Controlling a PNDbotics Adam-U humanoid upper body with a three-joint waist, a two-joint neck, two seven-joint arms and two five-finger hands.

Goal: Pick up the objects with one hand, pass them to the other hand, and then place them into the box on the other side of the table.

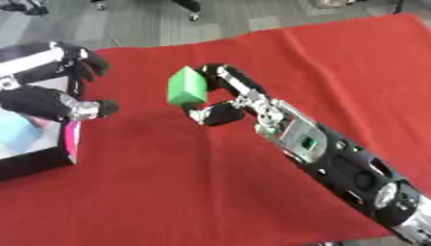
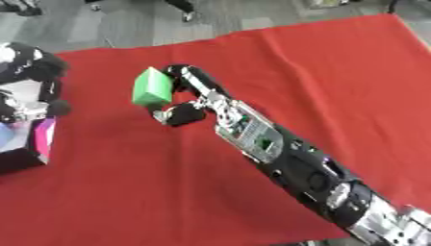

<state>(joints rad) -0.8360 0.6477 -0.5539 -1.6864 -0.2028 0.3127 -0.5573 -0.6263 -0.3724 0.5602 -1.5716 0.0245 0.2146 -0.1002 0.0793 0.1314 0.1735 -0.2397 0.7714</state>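
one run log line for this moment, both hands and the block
right hand: shut on green block, over red cloth | left hand: open, over box at left edge | handover: not yet done

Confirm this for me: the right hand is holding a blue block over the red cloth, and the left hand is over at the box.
Not quite. The block is green, not blue; the left eye view shows it plainly between the fingers and thumb of the right hand. The rest stands: it is held over the red cloth, and the left hand is over at the box.
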